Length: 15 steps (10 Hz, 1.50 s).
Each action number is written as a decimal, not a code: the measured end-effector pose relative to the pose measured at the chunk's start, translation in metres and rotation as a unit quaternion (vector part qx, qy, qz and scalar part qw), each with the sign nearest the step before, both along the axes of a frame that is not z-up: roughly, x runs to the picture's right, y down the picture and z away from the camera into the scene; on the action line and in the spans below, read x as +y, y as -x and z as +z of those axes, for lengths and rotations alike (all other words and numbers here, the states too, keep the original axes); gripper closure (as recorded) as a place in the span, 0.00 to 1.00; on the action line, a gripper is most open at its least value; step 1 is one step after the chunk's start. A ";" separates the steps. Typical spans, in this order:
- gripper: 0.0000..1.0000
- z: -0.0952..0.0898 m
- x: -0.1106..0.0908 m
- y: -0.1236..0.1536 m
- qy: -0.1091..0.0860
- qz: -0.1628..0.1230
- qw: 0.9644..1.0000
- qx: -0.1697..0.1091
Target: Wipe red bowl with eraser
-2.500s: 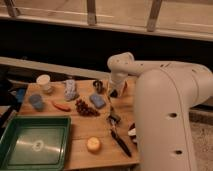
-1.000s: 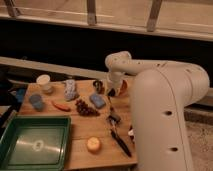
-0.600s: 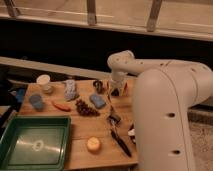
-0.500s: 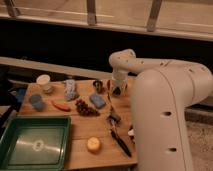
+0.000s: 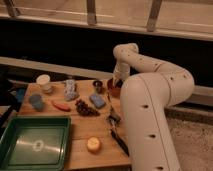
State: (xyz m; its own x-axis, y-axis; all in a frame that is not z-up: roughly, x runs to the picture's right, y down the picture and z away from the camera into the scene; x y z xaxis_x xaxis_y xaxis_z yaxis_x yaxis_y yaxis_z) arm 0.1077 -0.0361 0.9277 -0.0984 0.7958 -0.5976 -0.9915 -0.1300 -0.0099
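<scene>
One gripper (image 5: 116, 84) hangs at the red bowl (image 5: 113, 92), grip cannot be told; dark cup (image 5: 98, 85) stands just beside.

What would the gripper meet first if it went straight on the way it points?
Probably the red bowl: the gripper points down just above it, beside the metal cup, though depth is unclear.

a wooden table (image 5: 82, 131) stands at the near left. behind it, a pale ledge (image 5: 40, 65) runs left to right under a dark wall band (image 5: 60, 45). above the band, upright window posts (image 5: 91, 11) divide a brighter strip. speckled floor (image 5: 192, 145) lies at the near right. lighting is dim and warm. the gripper (image 5: 116, 85) sits low at the table's far right corner.
</scene>
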 end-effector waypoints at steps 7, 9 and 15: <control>1.00 -0.061 0.065 0.052 0.006 -0.019 1.000 -0.023; 1.00 -0.074 0.070 0.051 0.000 -0.012 1.000 -0.017; 1.00 -0.027 0.010 0.072 -0.024 -0.022 0.998 -0.057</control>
